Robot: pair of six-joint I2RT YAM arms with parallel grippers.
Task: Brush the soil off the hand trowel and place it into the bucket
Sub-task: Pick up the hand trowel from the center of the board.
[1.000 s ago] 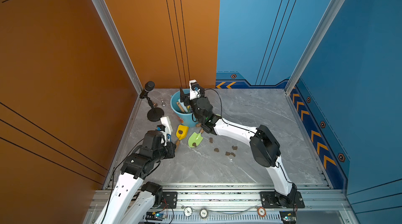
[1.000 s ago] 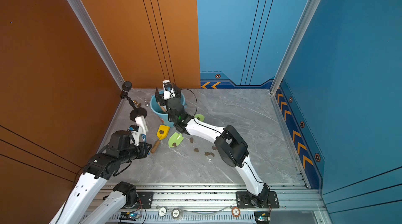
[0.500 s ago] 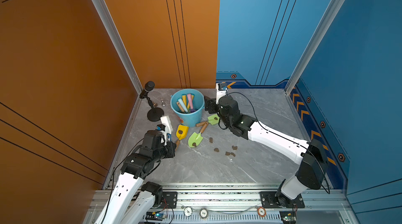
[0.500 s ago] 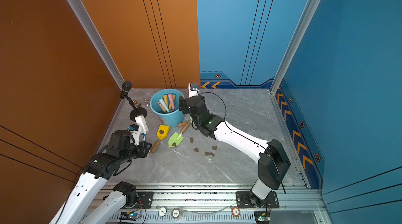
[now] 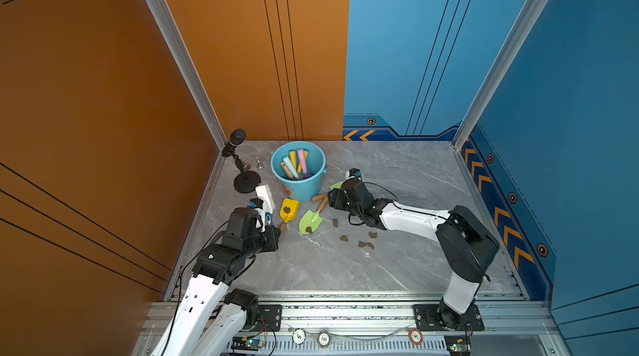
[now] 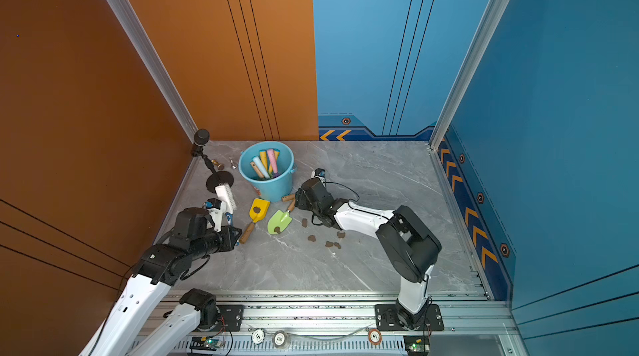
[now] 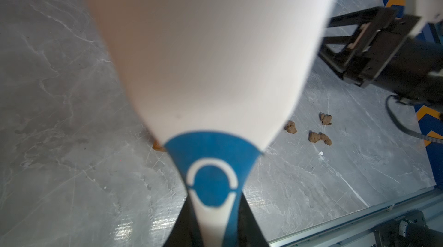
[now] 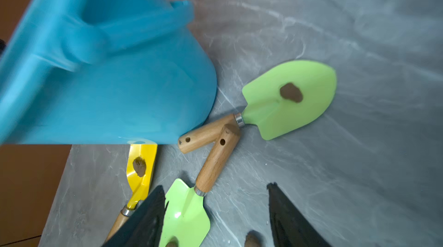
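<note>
Your right end effector [image 8: 215, 185] hangs open over the green trowel [image 8: 185, 212] beside the bucket [image 8: 107, 90] on the worktop [image 8: 335, 173]; take its wooden handle [image 8: 215, 161] only; your left end effector [image 5: 269, 228] grips the brush [image 5: 265, 195]; keep the soil [image 5: 308, 230] upward.

light: bright, even, soft shadows | top views: sharp | wrist views: round light-blue plastic bucket [image 8: 107, 94] motion-smeared; white plastic brush [image 7: 211, 54] unfocused

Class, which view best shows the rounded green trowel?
Right wrist: the rounded green trowel shows its whole blade, soil lump on it. In both top views the right arm hides most of it. Left wrist: absent.
</note>
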